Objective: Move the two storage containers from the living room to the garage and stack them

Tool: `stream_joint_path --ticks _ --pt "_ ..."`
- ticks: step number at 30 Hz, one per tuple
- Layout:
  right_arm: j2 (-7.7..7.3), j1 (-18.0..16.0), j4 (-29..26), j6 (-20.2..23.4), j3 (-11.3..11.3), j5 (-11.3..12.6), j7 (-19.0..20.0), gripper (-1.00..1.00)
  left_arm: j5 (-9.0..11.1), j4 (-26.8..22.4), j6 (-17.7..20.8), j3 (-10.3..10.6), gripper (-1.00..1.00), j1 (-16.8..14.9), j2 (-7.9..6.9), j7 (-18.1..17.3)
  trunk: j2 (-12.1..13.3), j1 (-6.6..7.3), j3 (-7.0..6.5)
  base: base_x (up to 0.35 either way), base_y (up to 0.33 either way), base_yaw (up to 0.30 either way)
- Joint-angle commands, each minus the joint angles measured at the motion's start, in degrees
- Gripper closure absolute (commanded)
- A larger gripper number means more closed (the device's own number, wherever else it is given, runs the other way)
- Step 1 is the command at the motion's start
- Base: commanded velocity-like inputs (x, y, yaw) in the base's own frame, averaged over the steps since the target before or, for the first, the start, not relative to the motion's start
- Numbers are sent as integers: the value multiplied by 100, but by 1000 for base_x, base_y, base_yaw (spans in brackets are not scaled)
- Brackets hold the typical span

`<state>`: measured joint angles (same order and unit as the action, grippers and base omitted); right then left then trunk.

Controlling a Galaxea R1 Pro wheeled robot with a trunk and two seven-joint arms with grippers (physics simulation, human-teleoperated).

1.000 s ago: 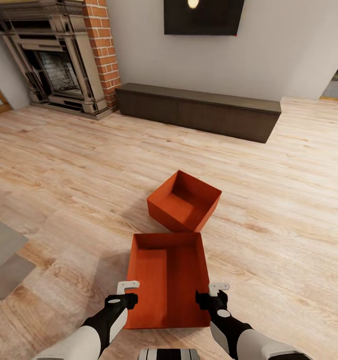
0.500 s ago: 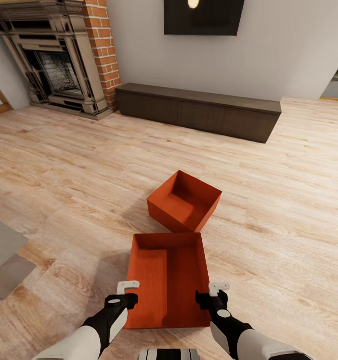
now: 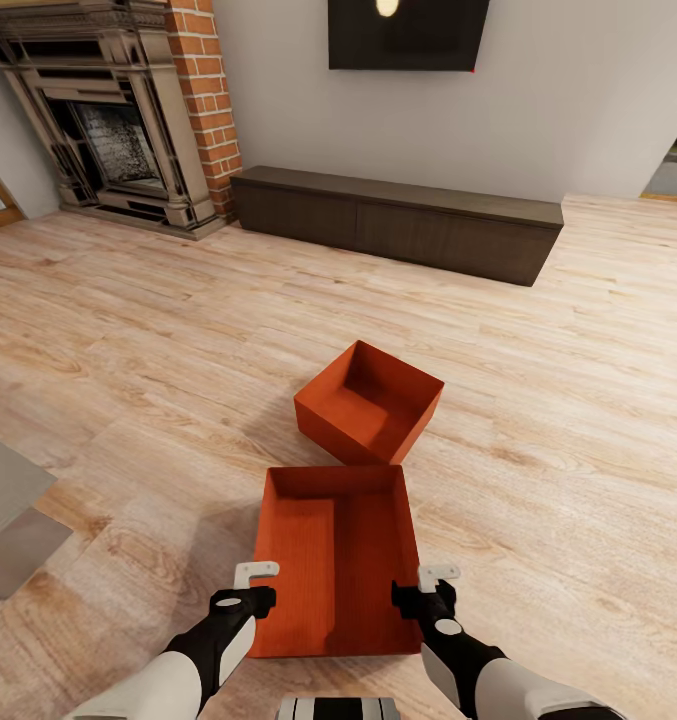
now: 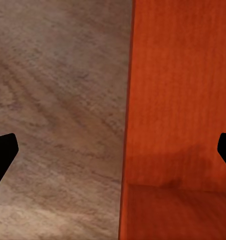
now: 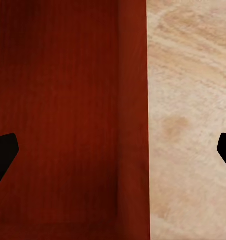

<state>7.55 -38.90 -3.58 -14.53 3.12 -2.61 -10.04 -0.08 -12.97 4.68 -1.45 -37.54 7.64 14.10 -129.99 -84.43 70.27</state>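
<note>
Two orange-red storage containers sit on the pale wood-plank floor [image 3: 128,360] of the living room, right in front of you. The near container [image 3: 338,560] is between your two arms, its long side pointing away from you. The far container [image 3: 370,412] lies just past it, turned at an angle, and the two look like they touch or almost touch at one corner.

Your left gripper [image 3: 253,585] is at the near container's left wall, close to its near end. In the left wrist view its two dark fingertips [image 4: 2,155] are spread wide, one over the floor and one over the inside of the bin, with the wall [image 4: 130,125] between them. It is not pinching anything.

Your right gripper [image 3: 428,585] is at the right wall, the same way. In the right wrist view its fingertips [image 5: 2,152] are also spread wide on both sides of that wall [image 5: 135,125].

Farther off you can see a brick fireplace [image 3: 128,110], a long low dark-brown cabinet [image 3: 398,220] and a black TV [image 3: 408,35] on the wall.
</note>
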Motion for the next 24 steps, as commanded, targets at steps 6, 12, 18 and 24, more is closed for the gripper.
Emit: stream_joint_path --ticks 6,12,18,24 --pt "-38 -3 6 -6 30 -29 -42 -100 -1 -13 33 -13 -100 1 1 14 -1 1 4 0 0 0" --pt "-56 -3 6 -13 30 -27 -42 -100 -1 -13 33 -13 -100 1 2 14 -1 1 4 0 0 0" --pt "-60 -3 6 -14 30 -29 -42 -100 -1 -13 33 -13 -100 1 1 15 -1 1 4 0 0 0" --pt "-60 -3 6 -14 30 -29 -42 -100 -1 -13 33 -13 -100 1 0 14 -1 1 4 0 0 0"
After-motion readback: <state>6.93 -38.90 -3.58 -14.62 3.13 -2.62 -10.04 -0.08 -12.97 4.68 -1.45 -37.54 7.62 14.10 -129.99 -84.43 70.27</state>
